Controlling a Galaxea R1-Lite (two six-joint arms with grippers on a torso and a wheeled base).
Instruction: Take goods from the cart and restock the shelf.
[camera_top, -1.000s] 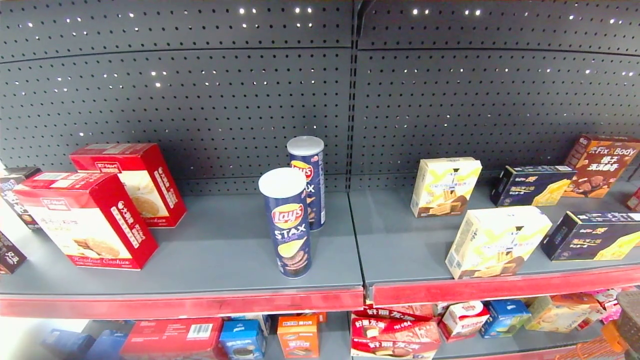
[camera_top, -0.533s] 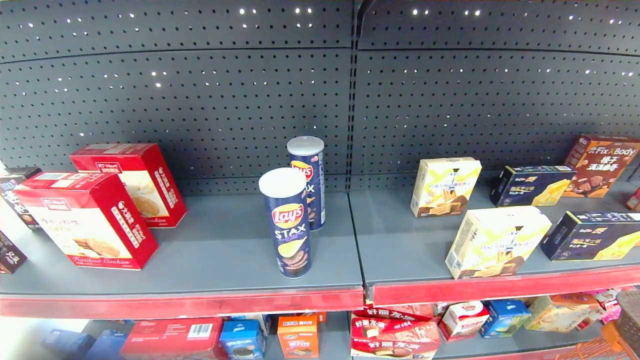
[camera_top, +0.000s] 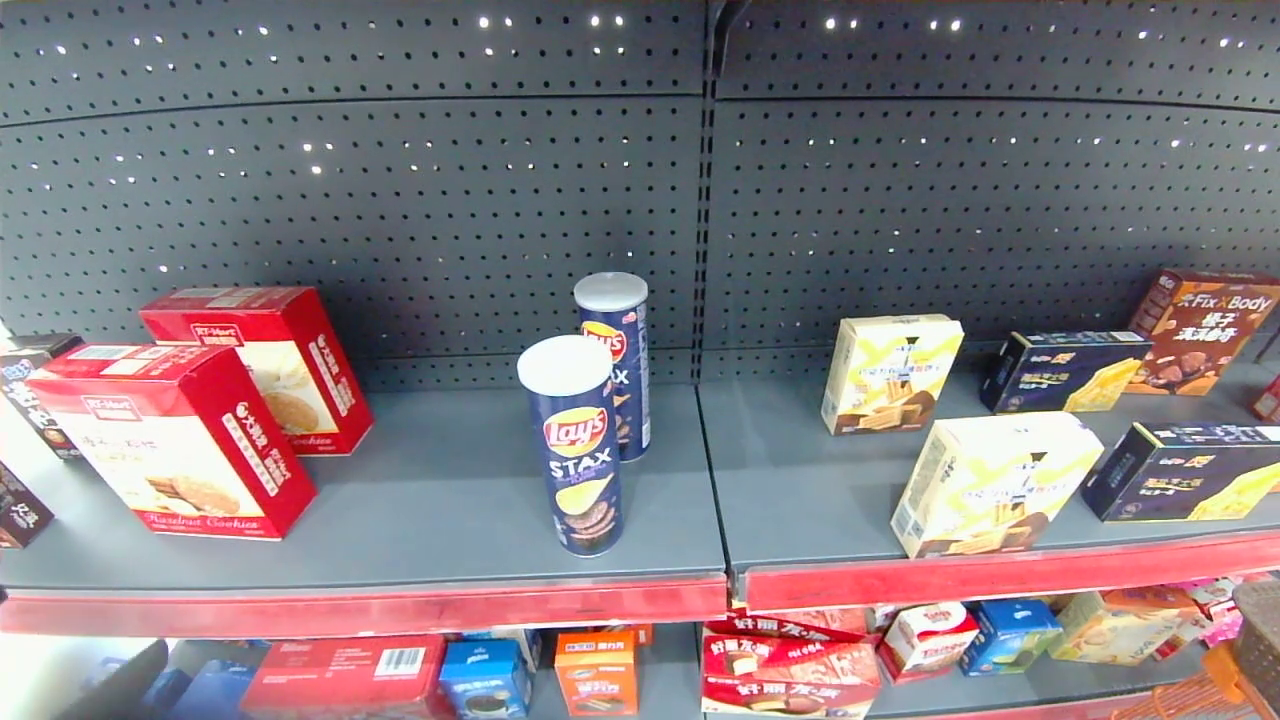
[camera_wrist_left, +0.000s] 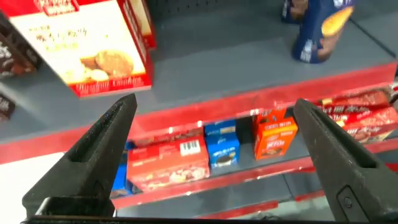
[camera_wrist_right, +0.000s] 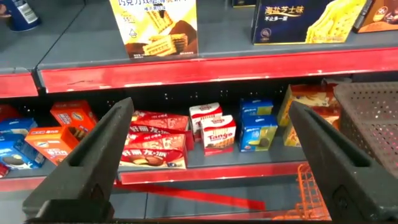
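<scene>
Grey metal shelf (camera_top: 430, 510): navy cardboard chip tubes (camera_top: 583, 445) placed centre, gap at 9 o'clock.
Left gripper (camera_wrist_left: 214, 106), right gripper (camera_wrist_right: 211, 106): spread wide, empty.
Progress: judged unfinished.

On the shelf (camera_top: 430, 510), a chip can (camera_top: 578, 450) stands near the front edge, a second can (camera_top: 630, 350) behind it. Cookie boxes (camera_top: 170, 440) sit toward the left end, wafer boxes (camera_top: 990, 480) toward the right.

Shelf (camera_top: 440, 520) matt grey metal; red boxes (camera_top: 180, 450) glossy cardboard; cans (camera_top: 575, 450) glossy, plastic lids.
</scene>
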